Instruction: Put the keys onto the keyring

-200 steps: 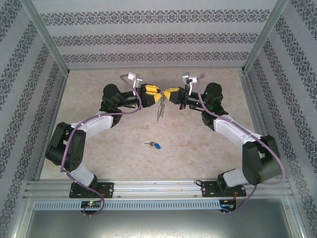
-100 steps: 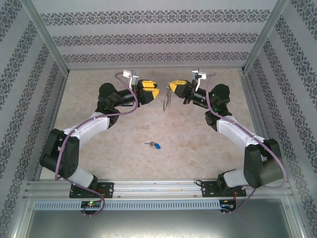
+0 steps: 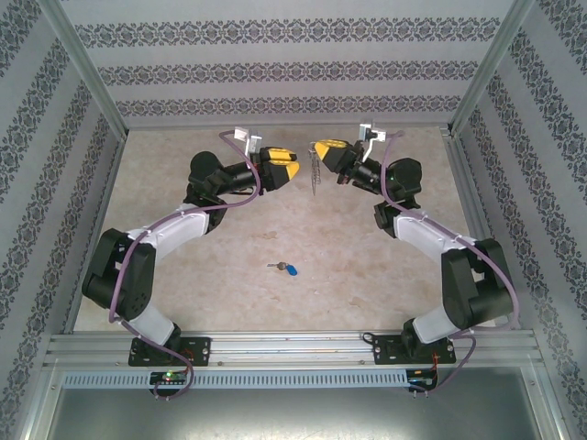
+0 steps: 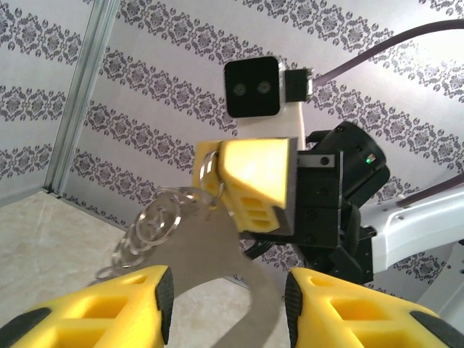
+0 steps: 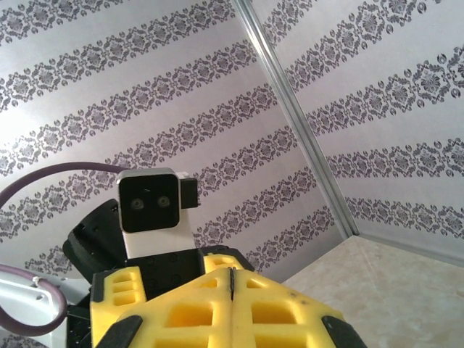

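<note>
The right gripper (image 3: 321, 149) is clenching the keyring (image 3: 316, 174) at its top. In its own wrist view its yellow fingers (image 5: 188, 312) are pressing flat together along one seam. The keyring is hanging straight down from them, clear of the table (image 3: 183, 174), with the chain (image 4: 148, 228) dangling in glinting loops beside the grey loop. The left gripper (image 3: 293, 170) is hovering at 9 o'clock of the right one and facing it, just beside the keyring, and from above a slim gap is showing between them. Its fingers (image 4: 109, 315) are standing apart, released and gripping nothing. In the left wrist view the grey loop is arching across the gap between them, and I cannot tell whether it is brushing either pad. The keys (image 3: 286, 269) are lying flat near the table's middle, at 6 o'clock of the keyring and well apart from it, with the silver key (image 3: 274, 265) sitting at 9 o'clock of the blue tag (image 3: 291, 270). Both arms are reaching toward the table's 12 o'clock side.
</note>
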